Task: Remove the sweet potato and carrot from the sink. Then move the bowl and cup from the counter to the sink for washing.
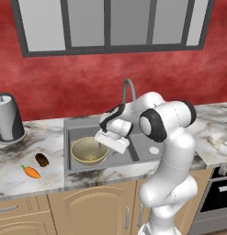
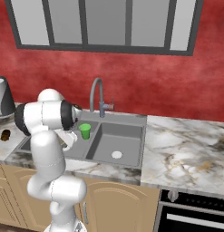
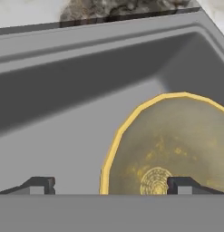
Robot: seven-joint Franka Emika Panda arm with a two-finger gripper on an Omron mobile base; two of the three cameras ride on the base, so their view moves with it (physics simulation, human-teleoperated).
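Note:
The olive-tan bowl [image 1: 89, 150] with its yellow rim sits upright in the left basin of the grey sink [image 1: 76, 126]. My gripper [image 1: 101, 143] hovers just above the bowl's right rim, open and holding nothing. In the hand view the bowl [image 3: 177, 140] lies below my gripper [image 3: 112, 186], whose fingertips [image 3: 41, 185] stand wide apart. The green cup [image 2: 85, 131] appears to stand in the left basin near the divider, behind my arm. On the counter [image 1: 23, 179] left of the sink lie the dark sweet potato [image 1: 42, 159] and the orange carrot [image 1: 31, 172].
A curved grey faucet [image 1: 128, 89] rises behind the sink. The right basin [image 2: 118, 145] holds only its white drain. A paper towel roll on a holder stands at the counter's far left. An oven [image 1: 216, 193] is below the counter on the right.

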